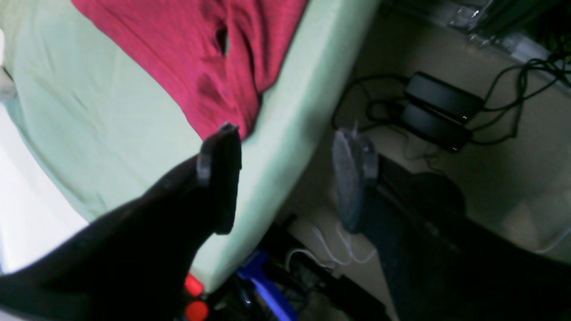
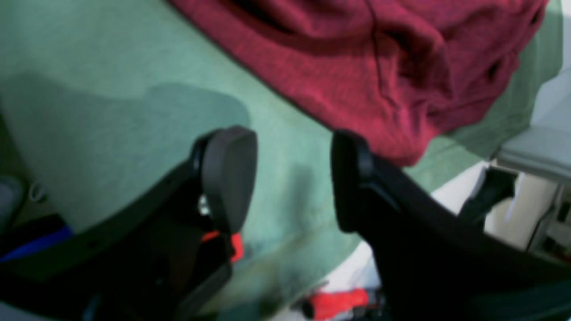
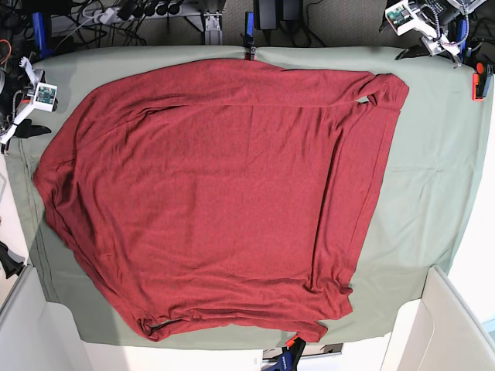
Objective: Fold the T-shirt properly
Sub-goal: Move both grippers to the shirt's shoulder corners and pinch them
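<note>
The large brick-red knit T-shirt point(image 3: 209, 201) lies spread across the sage-green table cloth point(image 3: 433, 170), covering most of it; the body is roughly flat with shallow wrinkles, one bunched corner point(image 3: 384, 89) sits at the far right of the base view, and a rumpled hem point(image 3: 232, 325) runs along the near edge.

Left gripper point(image 1: 285, 178): jaws spread wide, nothing between them; one dark finger point(image 1: 221, 178) hangs over the cloth near the table edge, just short of a crumpled red corner of the garment point(image 1: 214, 80); the other finger point(image 1: 350, 178) stands out past the table edge, above the floor; no contact with the fabric is visible.

Right gripper point(image 2: 294, 178): jaws likewise spread, holding nothing; bare green cloth point(image 2: 111, 111) shows between the black pads point(image 2: 229, 169); the folded red edge point(image 2: 392, 89) lies just beyond the fingertips, apparently untouched, though the blur makes this uncertain.

Beyond the table, black power bricks with cables point(image 1: 439, 111) rest on the floor; orange clamps point(image 3: 476, 83) grip the cloth's edge.
</note>
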